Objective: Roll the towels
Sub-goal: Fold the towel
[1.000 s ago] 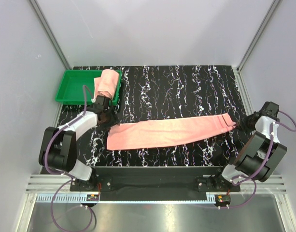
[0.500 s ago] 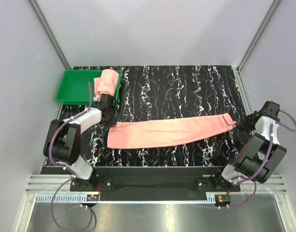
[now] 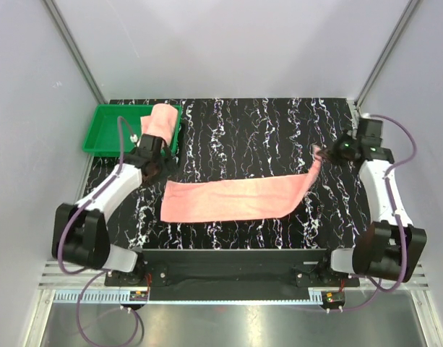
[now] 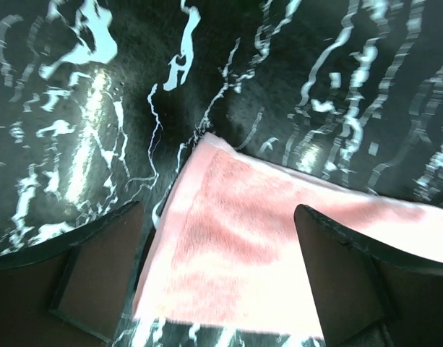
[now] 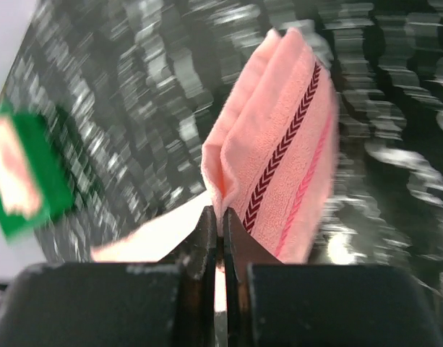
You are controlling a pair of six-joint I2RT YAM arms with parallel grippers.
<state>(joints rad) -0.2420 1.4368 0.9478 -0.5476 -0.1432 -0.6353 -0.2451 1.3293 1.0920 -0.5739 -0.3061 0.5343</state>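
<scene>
One rolled towel [image 3: 160,121] rests in the right end of the green tray [image 3: 105,134] at the bench's [image 3: 264,119] far left. The other towel [image 3: 228,200] lies stretched across the near half of the bench, with its right end lifted off the surface.

The right claw [image 5: 221,242] is pinched tight on that raised end. The wrist view shows the cloth doubled in the grip, with the chevron stripe [image 5: 282,155] standing up beyond the fingers. The left claw [image 4: 221,289] stands wide above the towel's left end, with the corner showing between its fingers. I cannot tell whether it touches the cloth.

The step in hand looks like bringing the striped end over to start the roll or a fold.

To do it well:
- **Carry the end low.** The right claw should travel straight along the towel's length so the long edges stack without skewing.
- **Do not pull hard.** A strong pull would drag the whole strip across the slick bench.
- **Pin the left end.** The left claw should press down on the left corner, or close on it, so that end is held against the pull.
- **Hold until the end lands flat.** Terry cloth is limp and sags, so the right claw should not let go until the raised end lies flat on the layer below.
- **Turn the first wrap tight.** A loose core would give a fat, lopsided roll.
</scene>
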